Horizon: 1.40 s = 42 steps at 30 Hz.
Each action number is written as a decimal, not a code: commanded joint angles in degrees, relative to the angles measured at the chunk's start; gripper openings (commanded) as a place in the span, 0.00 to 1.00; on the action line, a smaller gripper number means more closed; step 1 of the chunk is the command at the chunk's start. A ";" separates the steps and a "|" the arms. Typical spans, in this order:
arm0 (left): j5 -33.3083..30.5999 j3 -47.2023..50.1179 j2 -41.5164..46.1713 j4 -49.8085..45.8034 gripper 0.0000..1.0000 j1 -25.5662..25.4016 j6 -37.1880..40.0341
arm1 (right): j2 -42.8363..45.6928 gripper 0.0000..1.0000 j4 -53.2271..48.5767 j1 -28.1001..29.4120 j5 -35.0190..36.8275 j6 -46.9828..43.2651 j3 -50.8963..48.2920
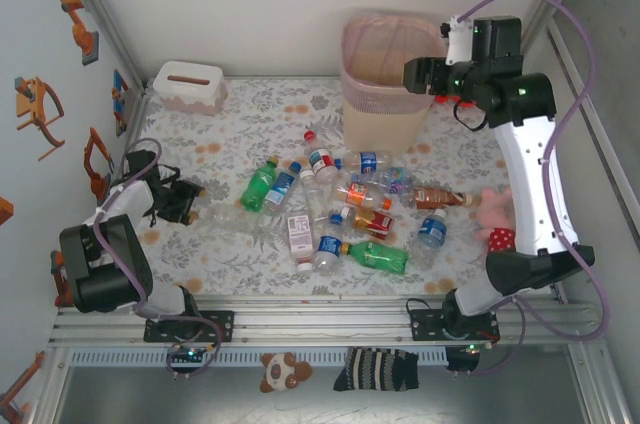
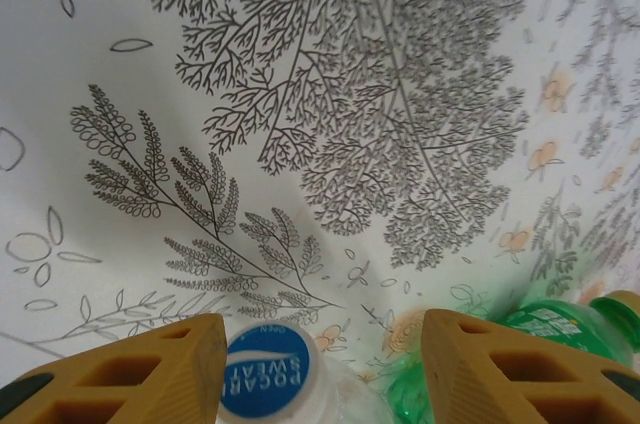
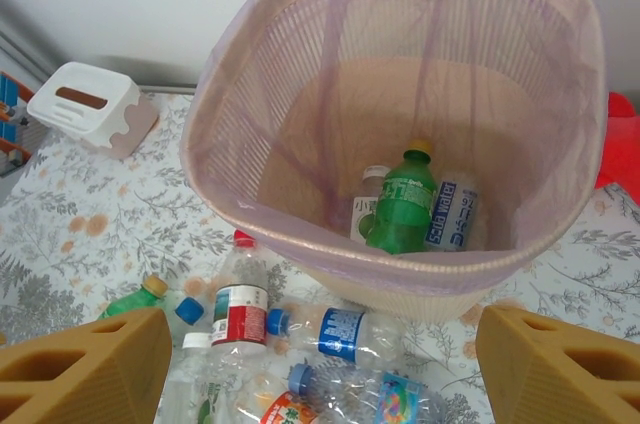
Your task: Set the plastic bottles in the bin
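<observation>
Plastic bottles point(image 1: 380, 257) litter floral cloth point(image 1: 235, 139); left claw point(image 2: 325, 332) loosely straddles a cap point(image 2: 268, 369), right claw point(image 3: 325, 322) gapes empty.

Left end effector point(image 1: 194, 202) low, jaws parted — right end effector point(image 1: 414, 76) raised, jaws wide.

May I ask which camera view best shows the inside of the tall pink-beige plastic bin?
Right wrist: it looks down into the tall pink-beige plastic bin, revealing the green plastic bottle inside. Top external shows mainly its outer wall.

Pocari Sweat bottle cap point(image 2: 268, 372) between gripper point(image 2: 325, 344) fingers point(image 2: 150, 374), green bottle point(image 2: 545, 329) at right, leaf-print tablecloth point(image 2: 300, 94)
</observation>
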<state>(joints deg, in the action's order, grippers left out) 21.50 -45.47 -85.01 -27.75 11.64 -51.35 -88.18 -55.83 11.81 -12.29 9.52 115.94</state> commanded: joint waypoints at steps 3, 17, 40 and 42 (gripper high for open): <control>3.11 1.52 -3.86 2.24 0.54 0.23 -2.96 | 2.62 0.79 0.73 0.40 1.38 -0.64 -1.00; 4.16 4.23 -4.71 3.64 0.52 0.15 -7.06 | 3.54 0.79 0.86 0.40 1.48 -1.07 -2.16; 2.17 4.59 0.54 -0.90 0.50 -0.92 -9.03 | 4.25 0.79 1.58 0.40 1.48 -1.35 -3.29; 1.72 4.52 0.58 -1.04 0.47 -0.92 -9.13 | 4.25 0.79 1.56 0.39 1.57 -1.43 -3.33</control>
<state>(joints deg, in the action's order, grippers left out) 23.86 -41.43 -85.97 -26.55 10.90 -59.66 -85.43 -55.44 11.81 -11.20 8.99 113.19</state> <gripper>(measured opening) 0.484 0.789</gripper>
